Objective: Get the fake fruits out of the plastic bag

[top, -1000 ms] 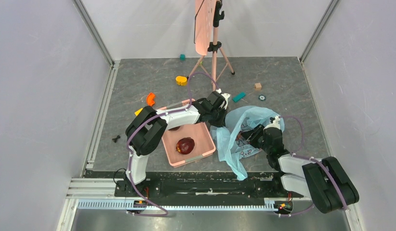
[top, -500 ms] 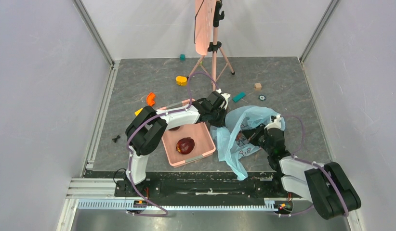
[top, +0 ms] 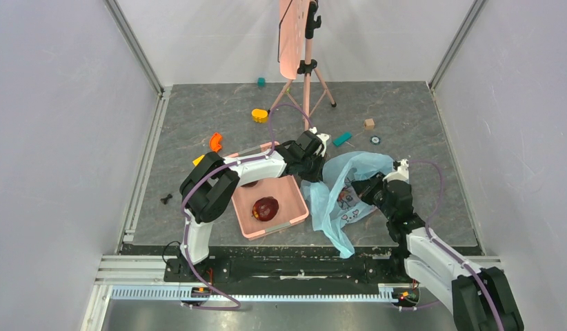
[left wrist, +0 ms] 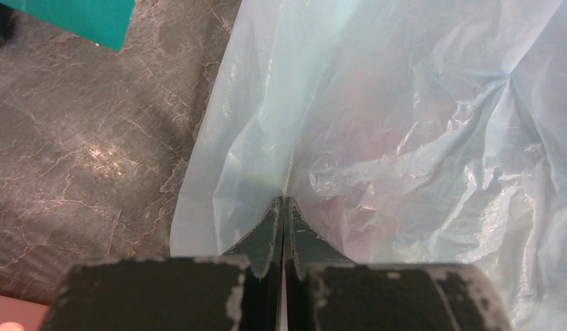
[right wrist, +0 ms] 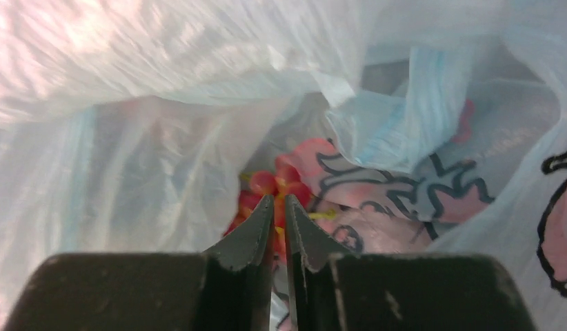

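The light-blue plastic bag lies crumpled right of the pink basket, which holds two dark-red fake fruits, one partly hidden under my left arm. My left gripper is shut on the bag's far-left edge; in the left wrist view the jaws pinch the bag's film. My right gripper reaches into the bag's mouth from the right. In the right wrist view its jaws stand almost together, and a red and yellow fake fruit shows just beyond the tips and through the slit. I cannot tell whether it is pinched.
A pink board on a tripod stands at the back. Loose blocks lie round it: yellow, orange, teal, a small wooden cube. Side walls close in left and right.
The right gripper's jaws have closed inside the bag. The right arm's elbow has dropped toward the near right corner, while its gripper stays at the bag's mouth. The left arm has not moved.
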`<state>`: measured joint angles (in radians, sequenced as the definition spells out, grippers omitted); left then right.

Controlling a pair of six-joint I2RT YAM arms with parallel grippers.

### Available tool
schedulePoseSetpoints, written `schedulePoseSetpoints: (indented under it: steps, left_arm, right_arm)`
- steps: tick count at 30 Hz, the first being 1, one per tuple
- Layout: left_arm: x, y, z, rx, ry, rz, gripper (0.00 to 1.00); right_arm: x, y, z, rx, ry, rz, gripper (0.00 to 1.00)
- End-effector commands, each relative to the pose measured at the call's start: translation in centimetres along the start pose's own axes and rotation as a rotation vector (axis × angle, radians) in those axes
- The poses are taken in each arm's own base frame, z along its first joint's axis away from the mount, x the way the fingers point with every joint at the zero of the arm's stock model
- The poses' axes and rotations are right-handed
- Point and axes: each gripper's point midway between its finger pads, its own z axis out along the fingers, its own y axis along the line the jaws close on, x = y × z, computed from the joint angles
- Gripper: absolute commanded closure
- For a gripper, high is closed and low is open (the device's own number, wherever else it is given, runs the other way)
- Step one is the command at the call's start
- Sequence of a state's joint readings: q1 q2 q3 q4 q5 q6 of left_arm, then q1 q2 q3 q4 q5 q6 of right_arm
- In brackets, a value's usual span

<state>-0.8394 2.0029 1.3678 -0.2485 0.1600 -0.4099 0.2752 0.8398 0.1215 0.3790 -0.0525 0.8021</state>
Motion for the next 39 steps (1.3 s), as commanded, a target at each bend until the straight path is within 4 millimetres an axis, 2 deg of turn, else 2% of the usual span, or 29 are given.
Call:
schedulePoseSetpoints:
  steps: [1, 6, 13, 28, 39]
  left_arm:
    - [-1.0, -0.8, -0.2, 0.037, -0.035, 0.037, 0.98]
    - [-1.0, -1.5, -0.8, 0.058, -0.064, 0.076, 0.98]
    - [-1.0, -2.2, -0.7, 0.094, -0.070, 0.088, 0.98]
    - [-0.8, -2.2, -0.4, 0.093, -0.059, 0.088, 0.98]
    - [-0.8, -2.0, -0.4, 0.085, -0.060, 0.086, 0.98]
  right_arm:
    - [1.0, -2.1, 0.1, 0.102, 0.049, -0.012, 0.83]
    - [2.1, -2.5, 0.4, 0.113, 0.102, -0.007, 0.63]
    - [3.1, -2.5, 0.9, 0.093, 0.160, -0.037, 0.63]
    - [5.2, -1.8, 1.5, 0.012, 0.234, 0.000, 0.72]
    - [4.5, -1.5, 1.7, -0.002, 0.206, -0.016, 0.95]
